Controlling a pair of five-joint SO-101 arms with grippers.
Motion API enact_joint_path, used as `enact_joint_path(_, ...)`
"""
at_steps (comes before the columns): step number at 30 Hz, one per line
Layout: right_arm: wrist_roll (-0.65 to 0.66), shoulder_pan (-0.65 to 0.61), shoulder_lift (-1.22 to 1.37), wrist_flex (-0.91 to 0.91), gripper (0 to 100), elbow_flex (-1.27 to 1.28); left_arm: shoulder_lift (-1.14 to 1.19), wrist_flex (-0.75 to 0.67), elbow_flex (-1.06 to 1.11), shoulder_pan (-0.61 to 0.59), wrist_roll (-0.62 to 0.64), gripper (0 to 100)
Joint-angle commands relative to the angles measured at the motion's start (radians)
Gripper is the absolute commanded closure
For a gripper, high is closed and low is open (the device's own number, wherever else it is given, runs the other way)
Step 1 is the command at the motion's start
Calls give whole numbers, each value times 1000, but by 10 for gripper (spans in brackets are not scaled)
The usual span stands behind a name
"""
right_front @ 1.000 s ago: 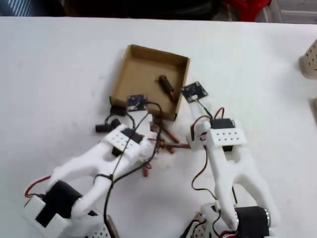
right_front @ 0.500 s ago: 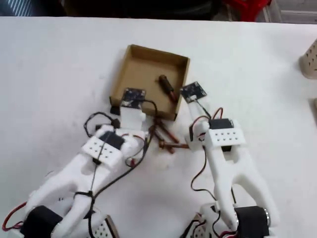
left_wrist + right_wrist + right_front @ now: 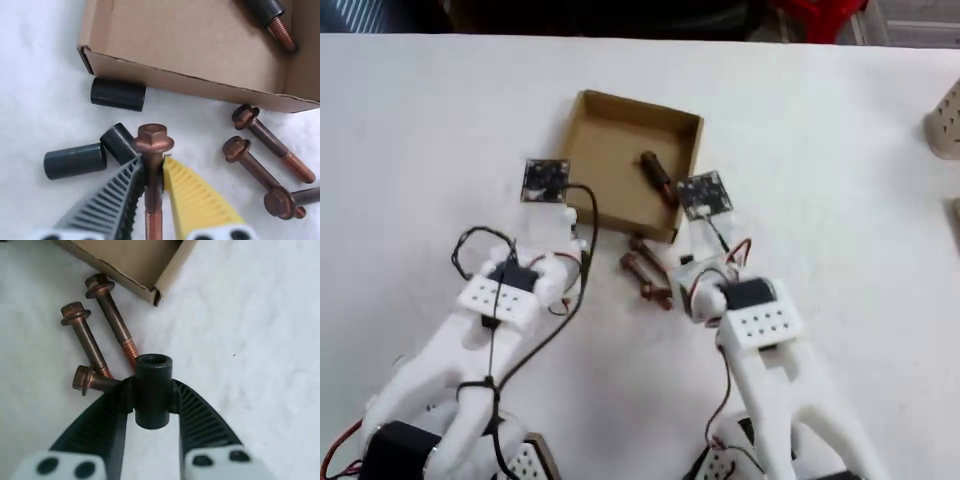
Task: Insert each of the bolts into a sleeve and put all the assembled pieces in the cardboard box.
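Observation:
In the left wrist view my left gripper (image 3: 153,166) is shut on the shank of a copper bolt (image 3: 152,138), head away from the wrist. It hangs above three loose black sleeves (image 3: 118,94), (image 3: 75,160), (image 3: 116,142) by the cardboard box (image 3: 165,80). My right gripper (image 3: 152,386) is shut on an upright black sleeve (image 3: 153,390) above three loose bolts (image 3: 112,315), (image 3: 85,337), (image 3: 92,380). One assembled piece (image 3: 657,175) lies in the box (image 3: 588,150). In the high view the left arm (image 3: 510,290) is left of the box's near side and the right arm (image 3: 740,310) is below its near right corner.
Loose bolts (image 3: 645,268) lie between the two arms just in front of the box. A beige perforated object (image 3: 945,120) stands at the table's right edge. Cables loop around both wrists. Open white table lies to the left and to the far right.
The left arm has swung left from the bolt pile to the box's near left side, carrying a bolt. The right arm has pulled back slightly and turned toward the bolts.

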Motion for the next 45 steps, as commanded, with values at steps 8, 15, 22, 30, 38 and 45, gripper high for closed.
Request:
enact_joint_path(8, -135, -90, -283, -182, 981, 137, -42, -25, -9, -15, -8, 980)
enact_joint_path(15, -140, -114, -283, -578, 981, 247, -42, -25, -8, -15, -8, 980)
enact_joint_path(22, -140, -194, -282, -1067, 981, 448, -44, -25, -12, -53, -8, 980)
enact_joint_path(30, -241, -259, -282, -1222, 982, 483, -44, -28, -14, -70, -8, 980)
enact_joint_path(38, -276, -252, -145, -1296, 982, 368, -45, -31, -14, -71, -8, 980)
enact_joint_path(45, -269, -251, 243, -1672, 982, 345, -186, -48, 49, -107, -9, 980)
